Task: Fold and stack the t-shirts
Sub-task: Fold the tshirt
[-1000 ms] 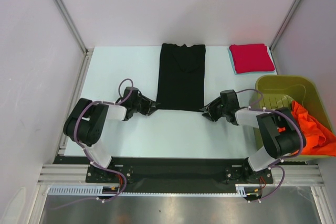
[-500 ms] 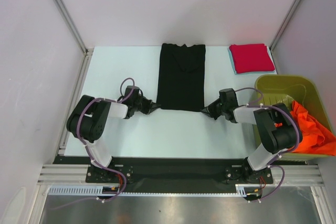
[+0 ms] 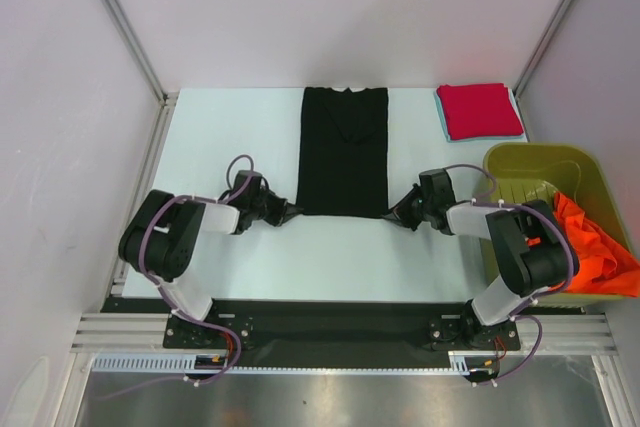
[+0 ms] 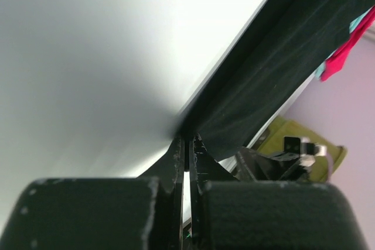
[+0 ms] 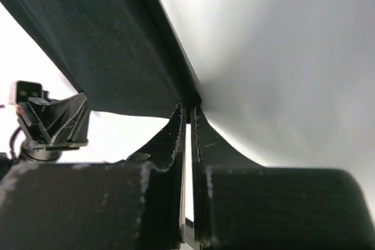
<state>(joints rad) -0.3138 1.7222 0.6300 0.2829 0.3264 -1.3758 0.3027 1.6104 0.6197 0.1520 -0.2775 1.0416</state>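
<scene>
One black t-shirt [image 3: 344,152], flat on desk [image 3: 220,137]; left end effector [image 3: 287,211] and right end effector [image 3: 393,213] each pinched closed on a near corner.

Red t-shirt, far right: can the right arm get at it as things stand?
Probably not yet: the right gripper is shut on the black t-shirt. Nothing lies between it and the red t-shirt.

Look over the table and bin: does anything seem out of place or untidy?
The orange t-shirt spills crumpled over the right rim of the olive bin. The black t-shirt lies flat, the red t-shirt folded.
</scene>
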